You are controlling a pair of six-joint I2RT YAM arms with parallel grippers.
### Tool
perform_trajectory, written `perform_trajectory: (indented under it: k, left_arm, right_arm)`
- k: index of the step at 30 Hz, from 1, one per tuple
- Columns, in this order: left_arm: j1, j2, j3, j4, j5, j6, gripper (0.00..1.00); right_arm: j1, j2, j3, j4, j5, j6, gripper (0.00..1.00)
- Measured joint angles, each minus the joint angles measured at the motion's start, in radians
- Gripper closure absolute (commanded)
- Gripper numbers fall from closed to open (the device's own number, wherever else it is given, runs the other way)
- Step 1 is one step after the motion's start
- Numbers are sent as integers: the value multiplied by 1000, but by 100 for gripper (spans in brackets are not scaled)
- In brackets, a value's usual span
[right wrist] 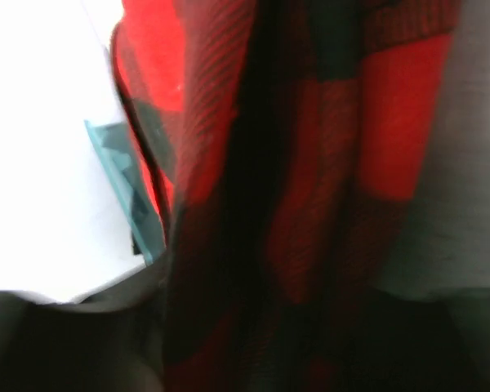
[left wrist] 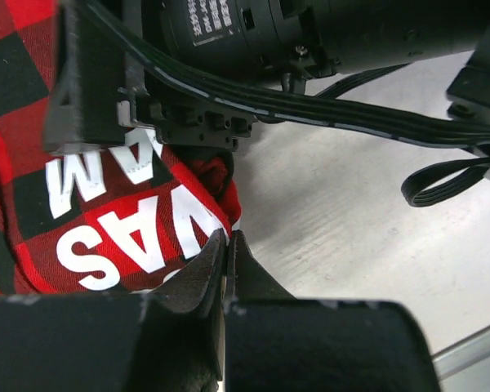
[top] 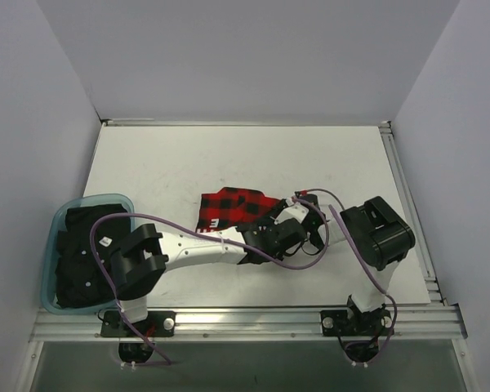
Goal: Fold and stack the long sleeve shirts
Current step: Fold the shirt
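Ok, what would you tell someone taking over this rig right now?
The left claw is shut, seemingly pinching the lettered edge of the flannel shirt.
The right claw has shirt fabric running through it; grip unclear.
The shirt lies bunched on the table, fold unfinished.
The teal bin on the left holds dark garments.
Left: finish folding, then stack.

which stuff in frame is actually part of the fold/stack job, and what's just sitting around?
In the job:
- flannel shirt
- left gripper, at the shirt's lettered edge
- right gripper, shirt fabric between its fingers

Just there:
- teal bin
- dark clothing in the bin; can't tell what kind
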Motion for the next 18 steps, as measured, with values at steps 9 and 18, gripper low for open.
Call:
perform_trajectory:
  k: [9, 18]
  left_arm:
    - [25, -113, -21, -9, 95, -56, 31]
    - [343, -486, -82, -78, 271, -66, 3]
  right_arm:
    - [-41, -59, -16, -170, 10, -132, 100]
    - [-201, -243, 220, -813, 97, -542, 100]
